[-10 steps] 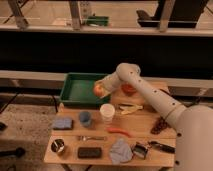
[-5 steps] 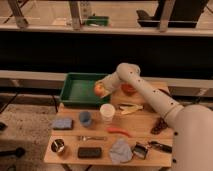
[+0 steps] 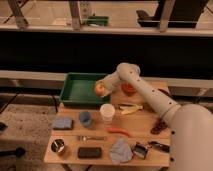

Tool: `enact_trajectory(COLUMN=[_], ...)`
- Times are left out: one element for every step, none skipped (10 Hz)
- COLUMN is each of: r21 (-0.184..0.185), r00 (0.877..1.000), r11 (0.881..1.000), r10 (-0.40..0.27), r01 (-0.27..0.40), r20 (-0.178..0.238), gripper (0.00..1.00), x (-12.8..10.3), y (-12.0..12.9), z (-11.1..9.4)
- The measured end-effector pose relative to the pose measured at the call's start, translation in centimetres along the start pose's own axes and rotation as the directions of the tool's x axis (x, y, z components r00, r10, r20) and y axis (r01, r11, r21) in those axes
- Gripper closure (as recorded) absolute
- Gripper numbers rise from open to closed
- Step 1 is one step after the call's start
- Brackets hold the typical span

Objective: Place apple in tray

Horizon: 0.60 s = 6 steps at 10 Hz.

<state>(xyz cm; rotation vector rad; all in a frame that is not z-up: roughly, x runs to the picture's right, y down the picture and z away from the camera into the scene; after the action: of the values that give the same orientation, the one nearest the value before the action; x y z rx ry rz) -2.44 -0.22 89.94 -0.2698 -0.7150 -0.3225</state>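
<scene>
The apple point(image 3: 100, 89) is small, round and orange-red with a yellowish patch. It sits at the tip of my gripper point(image 3: 102, 88), at the right edge of the green tray point(image 3: 75, 90), just above the tray's rim. My white arm reaches in from the lower right across the table. The gripper is shut on the apple. The tray is a large green rectangle with raised sides at the table's back left, and its inside looks bare.
On the wooden table stand a white cup point(image 3: 107, 113), a small blue cup point(image 3: 85, 118), a red-orange bowl point(image 3: 128, 89), a banana point(image 3: 129, 108), a long orange-red vegetable point(image 3: 119, 131), a blue sponge point(image 3: 62, 123), a metal can point(image 3: 58, 146), a black case point(image 3: 89, 152) and a grey cloth point(image 3: 120, 150).
The gripper with the apple has stayed near the tray's right edge, shifting only slightly; nothing else on the table has moved.
</scene>
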Motion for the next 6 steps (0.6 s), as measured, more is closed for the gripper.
enact_trajectory(r21=[0.0, -0.001, -0.004, -0.005, -0.007, -0.008], r00=[1.0, 1.0, 0.999, 0.997, 0.993, 0.99], r11=[1.0, 1.0, 0.999, 0.998, 0.995, 0.992], r10=[-0.003, -0.018, -0.042, -0.064, -0.103, -0.126], r01=[0.003, 0.018, 0.042, 0.064, 0.104, 0.126], r20=[0.001, 0.008, 0.019, 0.031, 0.054, 0.07], gripper=[1.0, 1.0, 1.0, 1.0, 1.0, 1.0], x=[0.0, -0.2, -0.7, -1.3, -2.3, -2.6], y=[-0.1, -0.5, -1.2, -1.9, -3.4, -4.2], z=[0.0, 0.0, 0.4, 0.9, 1.8, 2.4])
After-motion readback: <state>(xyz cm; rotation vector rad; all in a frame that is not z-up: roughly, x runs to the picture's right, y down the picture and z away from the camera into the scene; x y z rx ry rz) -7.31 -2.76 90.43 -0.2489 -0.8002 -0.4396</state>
